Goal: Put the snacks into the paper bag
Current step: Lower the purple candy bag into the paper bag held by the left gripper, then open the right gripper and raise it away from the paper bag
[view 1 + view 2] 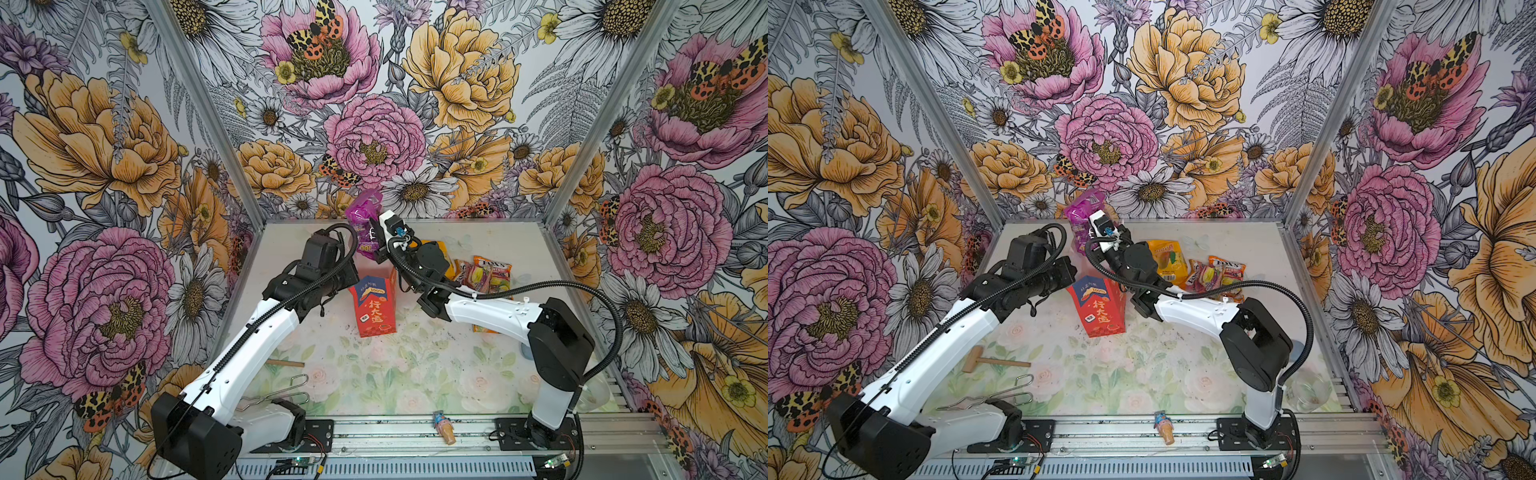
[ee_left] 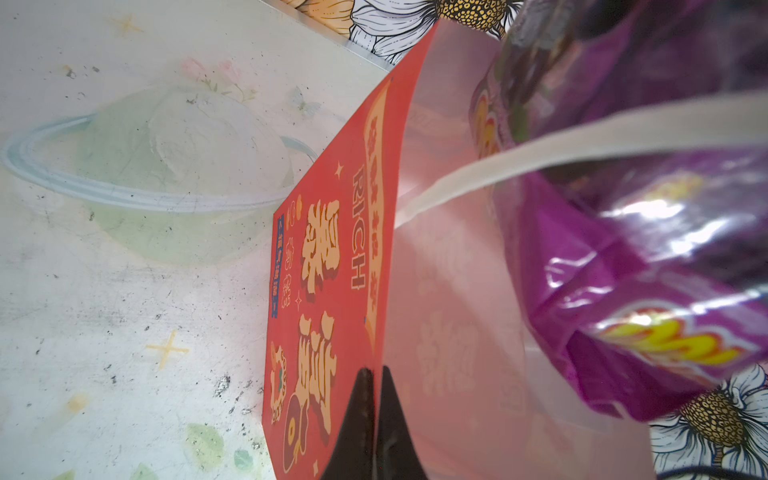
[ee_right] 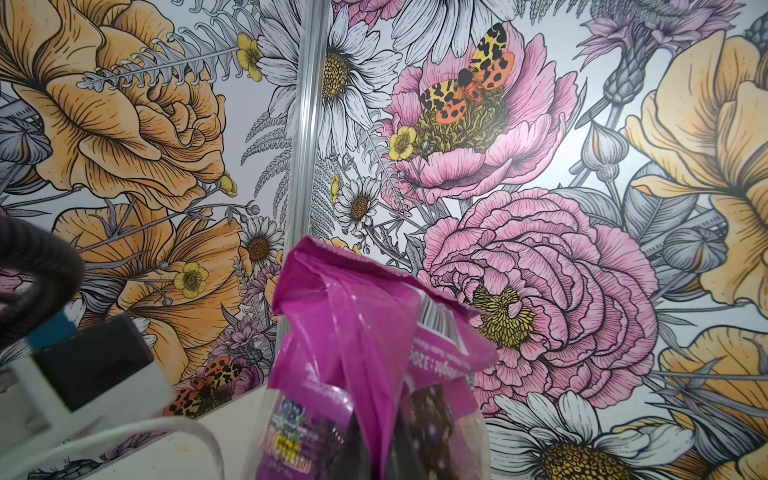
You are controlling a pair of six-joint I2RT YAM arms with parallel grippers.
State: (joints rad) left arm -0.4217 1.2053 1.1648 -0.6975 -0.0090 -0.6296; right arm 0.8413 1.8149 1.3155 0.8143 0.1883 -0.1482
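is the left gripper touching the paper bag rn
Touching. The left wrist view shows the left gripper pinched shut on the rim of the paper bag, its wall between the fingertips.

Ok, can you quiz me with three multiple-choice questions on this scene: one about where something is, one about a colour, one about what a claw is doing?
1. Where is the purple packet? A flat on the table; B in the air at the open top of the paper bag; C beside the mallet.
2. What colour is the bag's lower front? A green; B black; C red.
3. What is the left gripper doing? A pinching the bag's rim; B hanging open; C holding the mallet.
Answers: 1 B, the right gripper holds it up there; 2 C, red with gold characters; 3 A, its fingers meet on the paper wall.
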